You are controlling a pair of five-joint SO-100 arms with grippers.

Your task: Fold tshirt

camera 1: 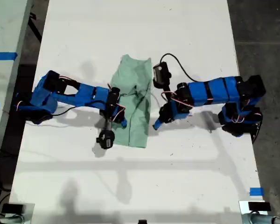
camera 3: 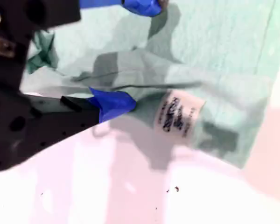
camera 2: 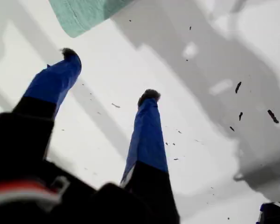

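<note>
The pale mint-green tshirt point(camera 1: 133, 88) lies folded into a tall narrow strip in the middle of the white table point(camera 1: 140, 186), wrinkled around its centre. My second gripper point(camera 1: 120, 120) point(camera 3: 128, 56), on the arm at the exterior view's left, is open over the cloth's left edge, its blue fingertips point(camera 3: 113, 104) straddling a raised fold of the tshirt point(camera 3: 214, 56) near a white label point(camera 3: 177, 116). My first gripper point(camera 1: 157, 124) point(camera 2: 109, 74), on the arm at the exterior view's right, stands open above bare table just beside the shirt, with a corner of the tshirt point(camera 2: 84, 14) ahead of it.
Both arm bases sit at the table's left and right sides in the exterior view. Dark floor runs along the table's right edge in that view, and a strip of blue tape point(camera 1: 255, 191) marks its lower right. Small dark specks point(camera 2: 238, 87) dot the tabletop.
</note>
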